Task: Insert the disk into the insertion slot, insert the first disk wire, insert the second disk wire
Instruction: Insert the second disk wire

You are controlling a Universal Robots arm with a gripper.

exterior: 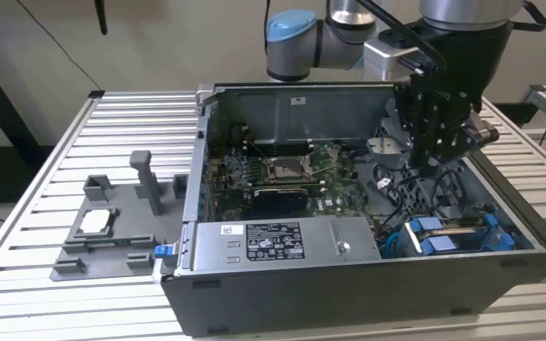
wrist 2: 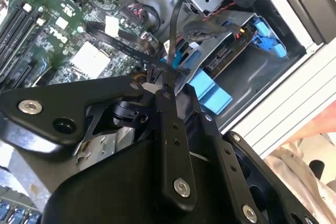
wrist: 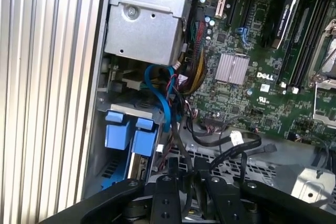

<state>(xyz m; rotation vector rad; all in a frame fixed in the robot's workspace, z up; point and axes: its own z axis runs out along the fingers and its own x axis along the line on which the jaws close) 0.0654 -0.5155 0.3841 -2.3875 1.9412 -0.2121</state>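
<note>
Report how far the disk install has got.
Done, by the look of it: the disk sits in the insertion slot, blue tabs facing out. In hand: the gripper appears pinched on a black wire beside the bay. Left: no wire looks seated at the disk yet, so both wire steps appear open.

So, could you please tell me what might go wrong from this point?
The claw grips a black wire among loose cables, which it could snag. The wire might slip or twist before reaching the disk. The claw hangs near the circuit board and might scrape it.
</note>
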